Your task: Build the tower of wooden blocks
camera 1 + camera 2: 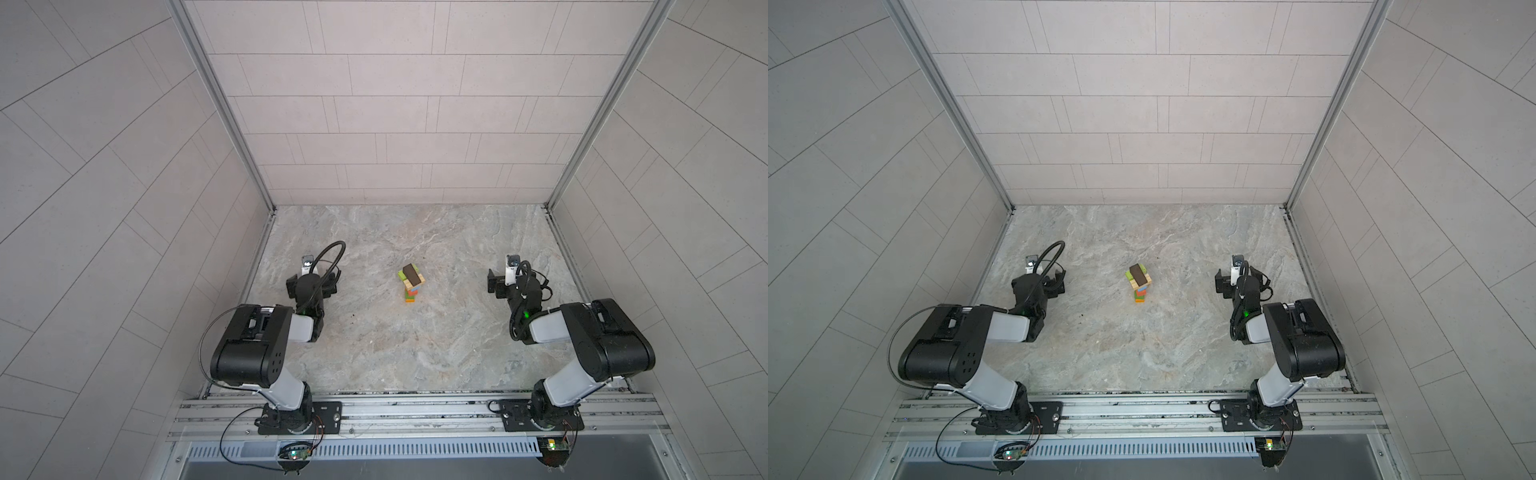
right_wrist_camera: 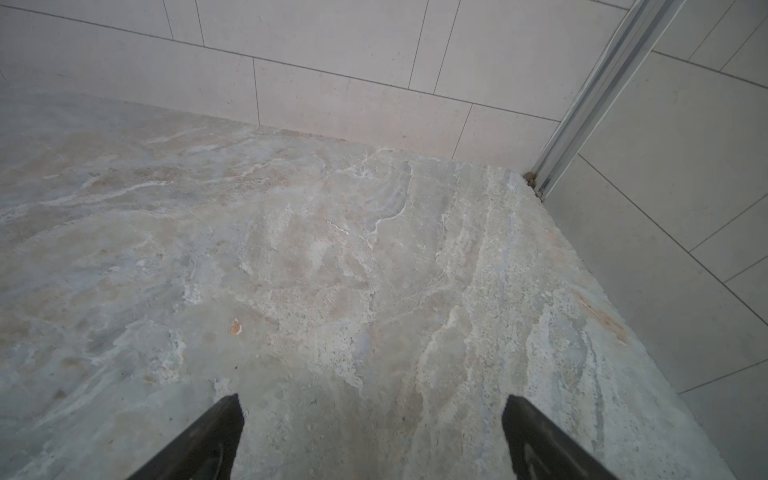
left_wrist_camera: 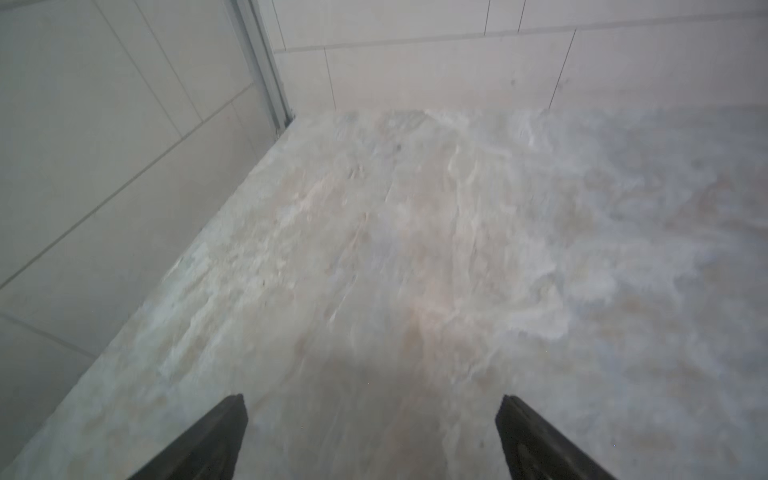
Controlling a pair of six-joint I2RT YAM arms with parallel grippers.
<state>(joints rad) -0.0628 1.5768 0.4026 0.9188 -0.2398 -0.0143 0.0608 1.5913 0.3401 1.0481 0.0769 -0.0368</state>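
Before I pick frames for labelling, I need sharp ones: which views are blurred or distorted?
Left wrist view: the grey-beige marbled stone tabletop is smeared throughout. Right wrist view: the same tabletop shows crisp veins. In both top views: evenly lit, the tiled side walls have curving lines, and the narrow multicoloured wood block tower looks tiny.

Even light, soft shadows — left wrist blurred

Both top views are looking steeply down from high above, nearly alike, sharing the whole table (image 1: 374,353) with the tower (image 1: 411,284) central. The wrist views, left and right of the tower, are facing the back wall (image 3: 457,70) low over the table.
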